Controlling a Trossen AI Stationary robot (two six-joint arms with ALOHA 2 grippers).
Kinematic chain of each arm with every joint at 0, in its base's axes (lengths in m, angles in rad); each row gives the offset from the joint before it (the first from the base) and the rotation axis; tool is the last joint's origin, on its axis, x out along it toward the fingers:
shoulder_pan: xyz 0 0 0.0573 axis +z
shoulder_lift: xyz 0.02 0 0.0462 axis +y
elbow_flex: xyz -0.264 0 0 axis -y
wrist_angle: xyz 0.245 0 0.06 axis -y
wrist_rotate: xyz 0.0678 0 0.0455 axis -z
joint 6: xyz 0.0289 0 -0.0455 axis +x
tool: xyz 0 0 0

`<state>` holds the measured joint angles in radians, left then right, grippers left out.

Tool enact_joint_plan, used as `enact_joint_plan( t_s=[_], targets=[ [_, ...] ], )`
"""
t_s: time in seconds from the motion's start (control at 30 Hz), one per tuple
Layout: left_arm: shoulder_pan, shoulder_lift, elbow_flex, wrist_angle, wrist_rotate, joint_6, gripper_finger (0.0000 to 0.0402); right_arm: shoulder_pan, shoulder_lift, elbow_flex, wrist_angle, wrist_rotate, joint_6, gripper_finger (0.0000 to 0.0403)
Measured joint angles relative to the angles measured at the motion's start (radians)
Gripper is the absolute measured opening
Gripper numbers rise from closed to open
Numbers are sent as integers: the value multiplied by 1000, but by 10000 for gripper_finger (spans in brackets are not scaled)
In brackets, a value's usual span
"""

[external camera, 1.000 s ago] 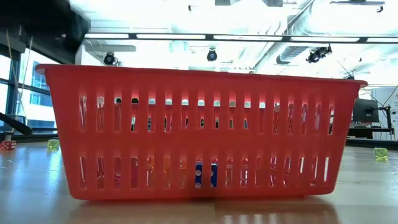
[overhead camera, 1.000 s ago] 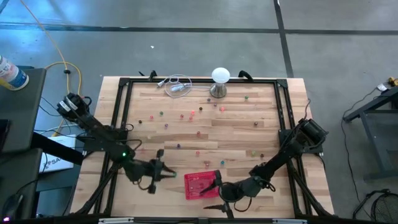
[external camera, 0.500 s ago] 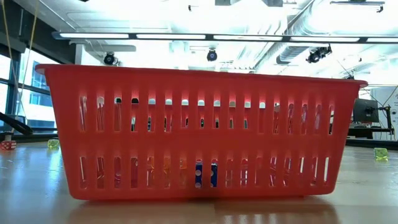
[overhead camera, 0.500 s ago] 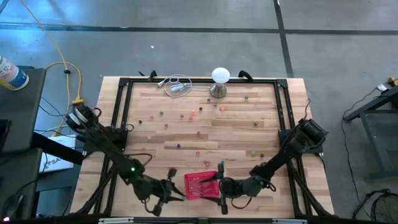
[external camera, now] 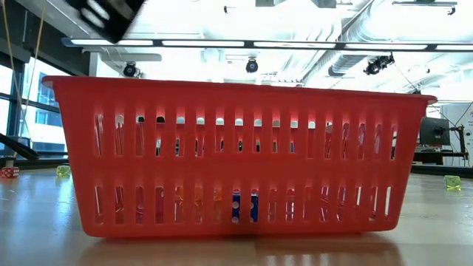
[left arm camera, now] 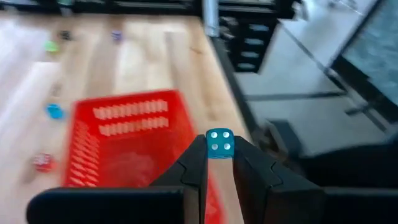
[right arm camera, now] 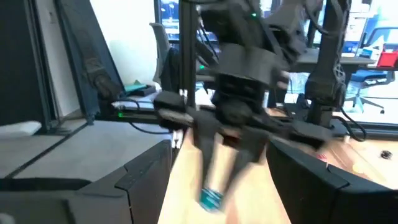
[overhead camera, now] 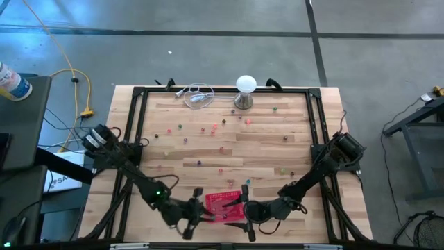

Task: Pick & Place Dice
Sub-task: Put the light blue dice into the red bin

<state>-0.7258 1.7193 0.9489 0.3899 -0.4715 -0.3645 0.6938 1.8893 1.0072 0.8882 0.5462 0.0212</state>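
Our left gripper point(left arm camera: 219, 163) pinches 1 small blue die point(left arm camera: 219, 143) at the red slotted plastic basket point(left arm camera: 124, 149)'s edge; released early, it could bounce onto the tabletop point(overhead camera: 208, 146). Our right gripper point(overhead camera: 239, 214) waits wide.

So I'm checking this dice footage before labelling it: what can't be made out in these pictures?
- Count of dice inside the red basket: the low view shows only coloured bits through its slots.
- Pips on the scattered dice: too small in the high view.
- Right gripper: its fingertips merge with the basket rim in the high view.
- Left gripper holding the blue die: blurred in the right wrist view.
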Motion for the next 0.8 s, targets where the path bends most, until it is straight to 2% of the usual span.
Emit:
enact_joint_plan(
  t_s=[0.33, 0.5, 0.8],
  targets=[
    [63, 83, 2, 65, -17, -35, 84, 14, 0, 0, -3, 1, 3, 254],
    [59, 130, 3, 71, -23, -92, 107, 25, 0, 0, -52, -2, 84, 254],
    [53, 144, 6, 109, -34, -14, 129, 71, 1, 0, -110, -28, 80, 254]
  ],
)
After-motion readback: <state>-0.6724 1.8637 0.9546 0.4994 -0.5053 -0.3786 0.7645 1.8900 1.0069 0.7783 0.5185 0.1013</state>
